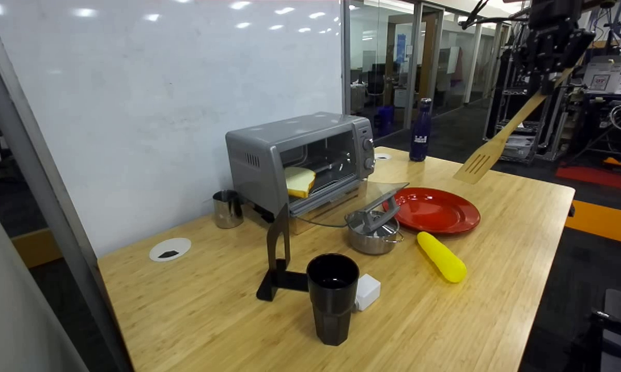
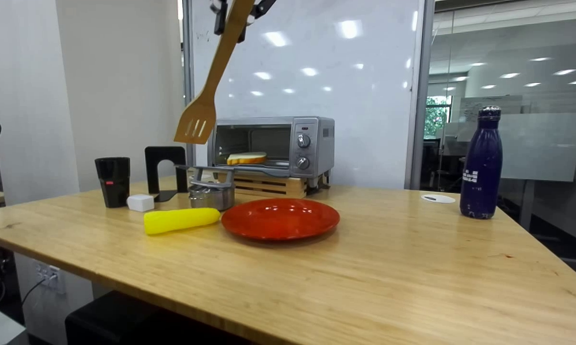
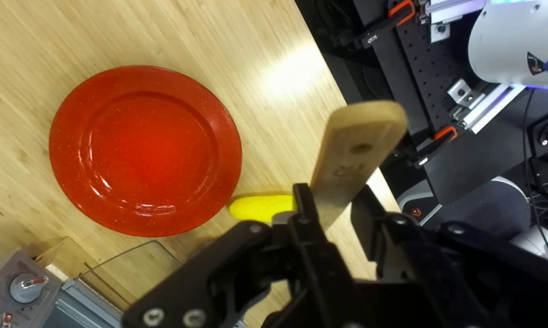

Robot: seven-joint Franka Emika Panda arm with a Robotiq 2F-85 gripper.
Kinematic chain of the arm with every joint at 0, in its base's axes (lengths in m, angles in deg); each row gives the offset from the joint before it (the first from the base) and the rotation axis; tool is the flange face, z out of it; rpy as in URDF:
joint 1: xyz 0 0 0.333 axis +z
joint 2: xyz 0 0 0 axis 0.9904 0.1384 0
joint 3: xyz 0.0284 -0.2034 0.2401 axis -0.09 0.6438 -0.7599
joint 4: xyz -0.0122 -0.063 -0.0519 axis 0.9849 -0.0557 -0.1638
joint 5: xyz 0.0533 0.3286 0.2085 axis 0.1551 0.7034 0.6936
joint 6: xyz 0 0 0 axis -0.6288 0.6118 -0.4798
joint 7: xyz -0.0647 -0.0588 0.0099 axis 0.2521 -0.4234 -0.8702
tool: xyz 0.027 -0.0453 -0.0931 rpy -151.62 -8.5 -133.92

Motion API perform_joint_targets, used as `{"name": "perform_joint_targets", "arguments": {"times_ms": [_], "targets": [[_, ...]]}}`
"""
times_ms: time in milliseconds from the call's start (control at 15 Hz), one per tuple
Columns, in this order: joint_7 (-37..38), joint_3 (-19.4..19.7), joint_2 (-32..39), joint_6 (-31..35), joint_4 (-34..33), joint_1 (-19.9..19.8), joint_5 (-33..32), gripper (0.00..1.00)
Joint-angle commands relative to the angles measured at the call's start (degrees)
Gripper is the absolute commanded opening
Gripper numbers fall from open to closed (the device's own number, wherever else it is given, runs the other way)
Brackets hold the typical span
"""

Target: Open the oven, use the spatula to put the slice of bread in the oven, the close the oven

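A: Where's the slice of bread [image 1: 299, 182]?

B: Inside the oven [image 1: 300, 129], showing through its front in both exterior views.

A: And the glass door [image 3: 135, 269]?

B: It hangs open, sticking out from the front of the oven, with its handle over the pot [image 1: 373, 242]. I can't tell whether those two touch.

A: What is the gripper [image 3: 333, 202] doing?

B: It's clamped on the handle of the spatula [image 1: 515, 124], holding it up in the air, in front of the oven and well apart from it. The blade slants down.

A: What else lies in front of the oven?

B: The red plate [image 1: 437, 209] and the yellow thing [image 1: 442, 257], both farther out from the oven than the pot.

A: And off its ends?

B: Past the knob end stands the blue bottle [image 2: 482, 167]; just beside the opposite end is the metal jug [image 1: 228, 211]. The black bookend [image 2: 166, 153], black cup [image 1: 332, 305] and white block [image 1: 367, 292] are out in front, toward that same end. A wooden crate [image 2: 269, 186] is under the oven.
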Motion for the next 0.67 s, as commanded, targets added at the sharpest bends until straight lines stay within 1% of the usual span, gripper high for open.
{"name": "perform_joint_targets", "arguments": {"times_ms": [0, 267, 600], "targets": [[-10.06, 3.55, 1.73, 0.45, -0.22, -0.47, 0.52, 0.07], [-20.74, 6.21, 5.28, -0.48, -1.94, -0.9, 1.0, 0.07], [-25.91, 5.52, 8.48, -0.86, -3.03, -1.56, 0.28, 0.07]]}}
